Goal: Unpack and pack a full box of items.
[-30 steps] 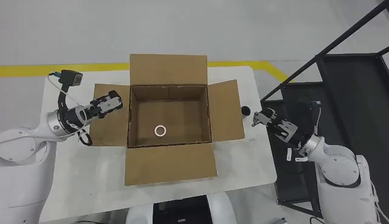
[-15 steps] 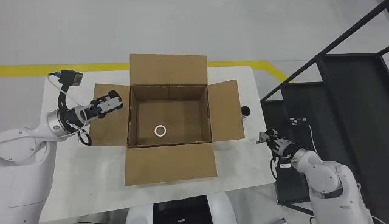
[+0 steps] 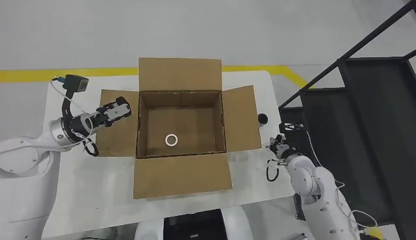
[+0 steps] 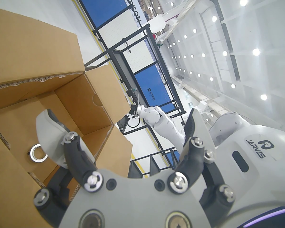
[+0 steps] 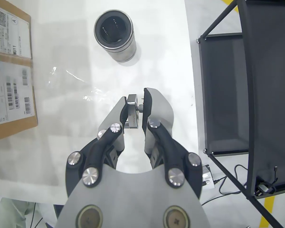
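An open cardboard box (image 3: 182, 98) stands mid-table with a silver ring (image 3: 171, 139) on its floor; the ring (image 4: 38, 153) also lies in the box in the left wrist view. My left gripper (image 3: 117, 109) hovers over the box's left flap, open and holding nothing, its fingers (image 4: 48, 126) spread wide. By the table's right edge, my right gripper (image 3: 280, 145) is shut on a small metal part (image 5: 133, 116), just above the tabletop. A steel cylinder bearing (image 5: 115, 39) stands upright on the table beyond the right gripper (image 5: 135, 97).
A black metal rack (image 3: 364, 103) stands close off the table's right edge. The box's right flap (image 5: 10, 72), with labels on it, lies flat near the bearing (image 3: 262, 118). Clear plastic film (image 5: 73, 84) rests on the white table (image 3: 260, 181).
My right arm has swung in from over the rack toward the table's near right side, the gripper shifting a little nearer with it. The left arm has not moved.
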